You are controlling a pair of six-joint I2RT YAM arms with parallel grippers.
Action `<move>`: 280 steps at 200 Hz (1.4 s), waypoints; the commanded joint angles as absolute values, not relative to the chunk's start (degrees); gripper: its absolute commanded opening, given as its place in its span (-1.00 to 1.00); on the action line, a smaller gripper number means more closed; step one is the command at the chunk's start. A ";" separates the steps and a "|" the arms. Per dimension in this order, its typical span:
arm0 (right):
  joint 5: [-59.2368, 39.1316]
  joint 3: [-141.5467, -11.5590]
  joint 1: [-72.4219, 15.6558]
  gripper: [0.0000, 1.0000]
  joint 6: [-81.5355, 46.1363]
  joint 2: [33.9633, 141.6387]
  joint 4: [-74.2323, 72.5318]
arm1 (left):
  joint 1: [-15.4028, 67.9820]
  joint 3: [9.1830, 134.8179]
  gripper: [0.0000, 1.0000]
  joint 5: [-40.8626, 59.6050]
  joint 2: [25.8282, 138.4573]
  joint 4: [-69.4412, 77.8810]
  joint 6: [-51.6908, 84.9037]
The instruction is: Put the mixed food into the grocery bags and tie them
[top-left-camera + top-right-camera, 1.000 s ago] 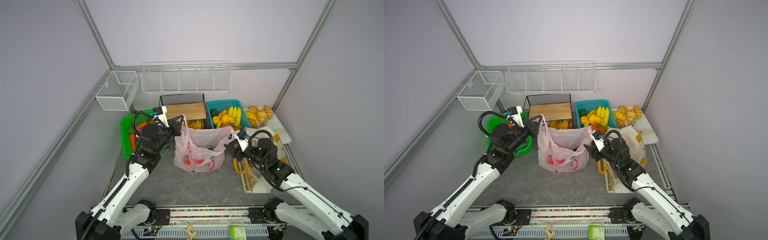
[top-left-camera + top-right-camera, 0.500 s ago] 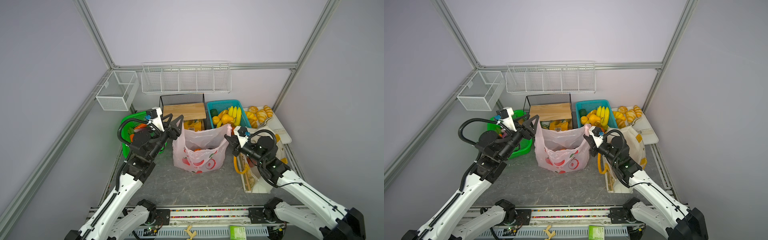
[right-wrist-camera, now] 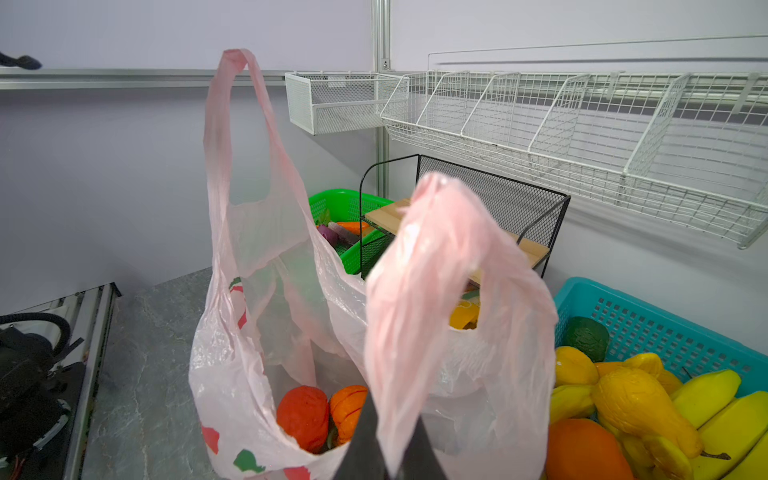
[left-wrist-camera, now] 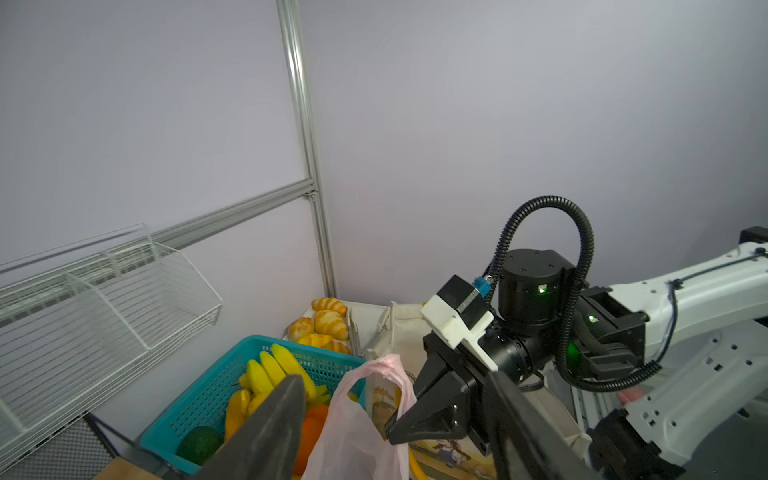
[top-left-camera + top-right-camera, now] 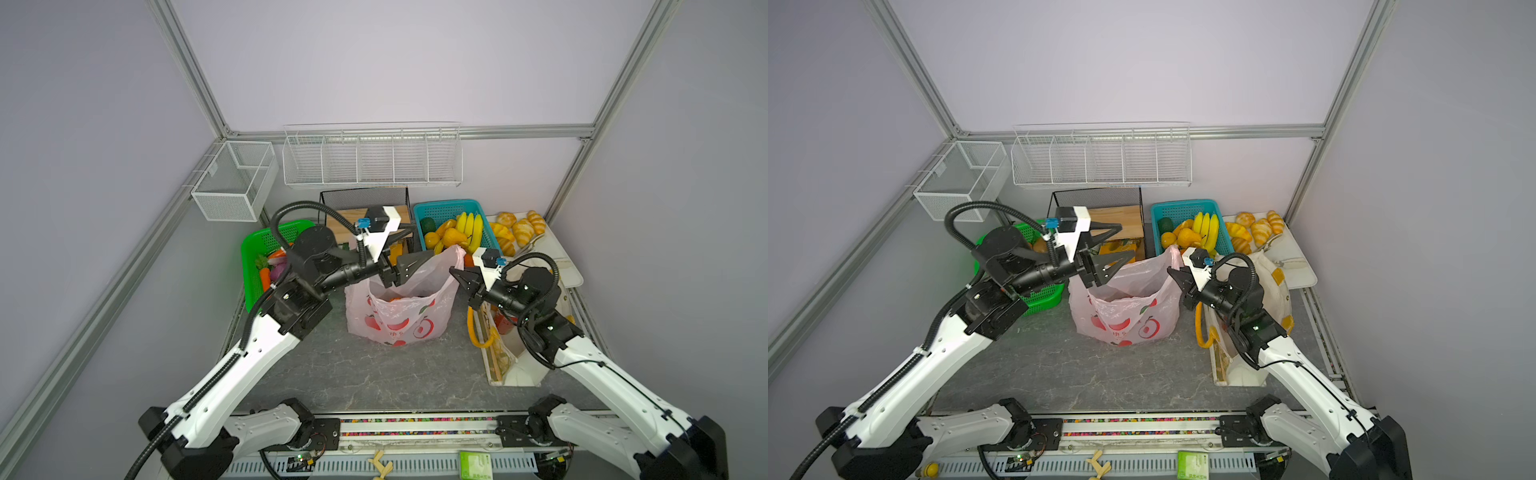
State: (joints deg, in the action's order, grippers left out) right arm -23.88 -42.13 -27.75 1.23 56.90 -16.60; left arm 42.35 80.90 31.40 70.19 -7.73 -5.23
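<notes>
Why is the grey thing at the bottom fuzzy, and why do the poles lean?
Left wrist view: a grey finger of the left gripper is too near the lens, so it blurs. Right wrist view: the pink bag looks soft up close. Both top views: the wide lens tilts the metal poles outward.

Nothing legible — pink bag [image 5: 399, 324] lettering blurred

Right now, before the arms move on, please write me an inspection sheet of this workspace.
Surface: grey marbled tabletop, no spill seen.
Job's things: pink bag upright, red tomato and orange vegetable inside; canvas tote to its right.
Clutter: green basket, teal basket, croissants, black rack.
Hands: left hand open over the bag; right hand shut on one bag handle.
Cables: hose loop on each arm, free.
Surroundings: white wire baskets on the wall.
</notes>
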 commanded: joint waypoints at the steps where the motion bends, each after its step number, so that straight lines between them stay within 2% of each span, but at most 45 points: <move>1: -26.84 -42.71 -27.02 -0.85 -0.70 55.90 -19.66 | 42.43 86.15 0.38 38.65 75.44 -16.34 -10.38; 83: -26.97 -42.19 -26.80 -0.84 -1.78 56.16 -20.51 | 43.06 100.24 0.48 46.01 91.49 -22.07 -14.88; 113: -26.74 -42.36 -26.71 -0.84 -1.66 55.99 -20.13 | 43.75 101.69 0.46 45.47 94.12 -23.15 -14.82; 136: -26.55 -42.50 -26.72 -0.84 -1.66 56.07 -20.13 | 44.45 102.57 0.38 45.73 95.57 -23.75 -14.75; 184: -26.19 -42.17 -26.71 -0.84 -1.88 56.07 -20.30 | 44.65 102.51 -0.09 45.69 97.24 -23.43 -14.07; 207: -25.71 -42.12 -26.71 -0.79 -2.03 56.04 -19.85 | 44.65 101.16 -0.54 46.21 97.31 -19.71 -11.13; 220: -24.17 -42.00 -26.72 -0.59 -1.68 55.23 -18.40 | 44.65 99.95 -0.86 45.53 96.88 -18.08 -9.58; 231: -21.51 -41.48 -26.72 -0.25 -0.99 53.85 -16.84 | 44.64 97.88 -0.96 44.67 95.88 -15.30 -7.44; 240: -17.94 -40.44 -26.87 0.01 -0.79 52.59 -16.47 | 44.65 95.75 -1.00 43.61 94.86 -12.30 -4.63; 256: -11.35 -37.90 -27.88 0.28 0.07 50.86 -17.91 | 44.65 92.52 -1.00 41.89 93.17 -7.51 0.35; 262: -8.84 -37.19 -28.60 0.61 0.55 50.38 -18.62 | 44.65 91.58 -1.00 41.01 92.72 -5.91 2.34; 268: -6.64 -36.61 -29.56 0.80 0.96 50.12 -19.51 | 44.65 90.89 -1.00 40.49 92.26 -4.82 3.98; 280: -3.07 -35.91 -31.45 0.98 1.48 49.97 -21.55 | 44.65 89.40 -1.00 39.86 91.40 -2.76 7.16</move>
